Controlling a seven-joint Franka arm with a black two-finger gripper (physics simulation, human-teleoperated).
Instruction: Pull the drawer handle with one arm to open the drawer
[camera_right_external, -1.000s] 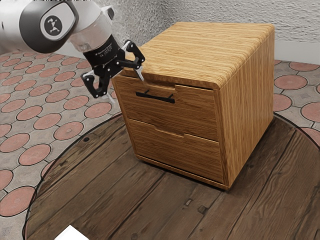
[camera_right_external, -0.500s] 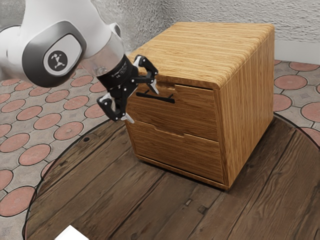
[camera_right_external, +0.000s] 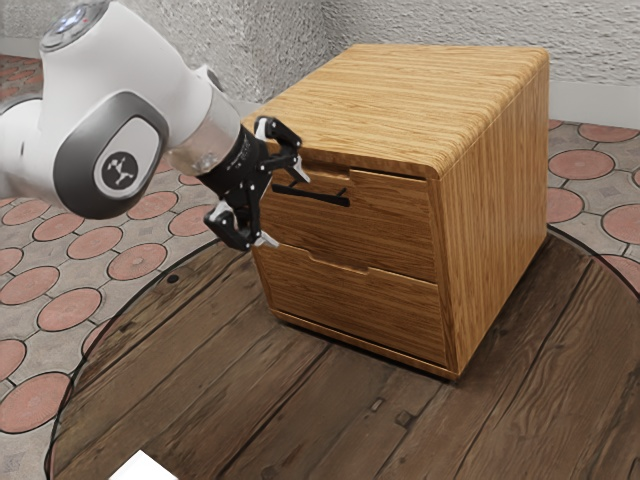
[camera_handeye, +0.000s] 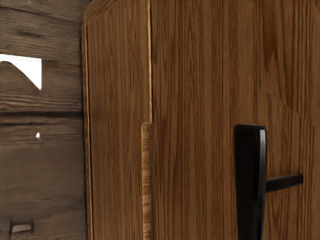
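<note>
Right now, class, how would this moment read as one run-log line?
stage: pre-grasp | gripper: open, by handle end | handle: not gripped | top drawer: shut

- You are looking at a homely, furnished room; which room of a house it is, you cannot tell.
- The wall (camera_right_external: 280, 30) behind is rough grey plaster, with a white skirting board (camera_right_external: 596, 100) along its foot, as in a lived-in interior.
- The floor (camera_right_external: 90, 245) is paved in pale tiles set with round reddish discs, a decorative pattern.
- The table (camera_right_external: 250, 400) is a round top of dark, worn planks with a black rim.
- On it stands a household piece: a light wooden cabinet (camera_right_external: 420, 100) with two drawer fronts, the upper one bearing a slim black handle (camera_right_external: 312, 195).
- Your white robot arm (camera_right_external: 110, 130) gives the room its technical note.
</note>
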